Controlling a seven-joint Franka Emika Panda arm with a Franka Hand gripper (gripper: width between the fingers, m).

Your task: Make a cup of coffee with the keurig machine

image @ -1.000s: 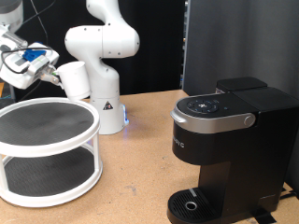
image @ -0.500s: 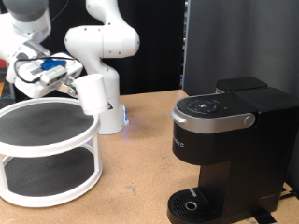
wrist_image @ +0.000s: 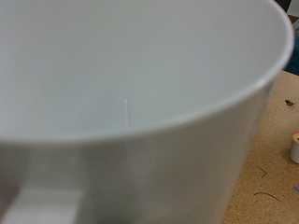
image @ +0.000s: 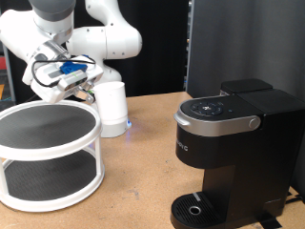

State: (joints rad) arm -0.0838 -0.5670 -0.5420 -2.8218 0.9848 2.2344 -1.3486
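White ceramic, the cup (image: 112,106) is hanging clamped in the gripper (image: 89,91) above the tabletop, just beyond the two-tier stand (image: 48,153), well left of the keurig machine (image: 232,153). Keeping it upright and level seems wise while it is travelling.

The cup (image: 112,106) is seen as smooth, glossy white ceramic; the keurig machine (image: 229,153) as matt black plastic, trimmed in brushed grey-silver. The table (image: 143,181) looks wooden.
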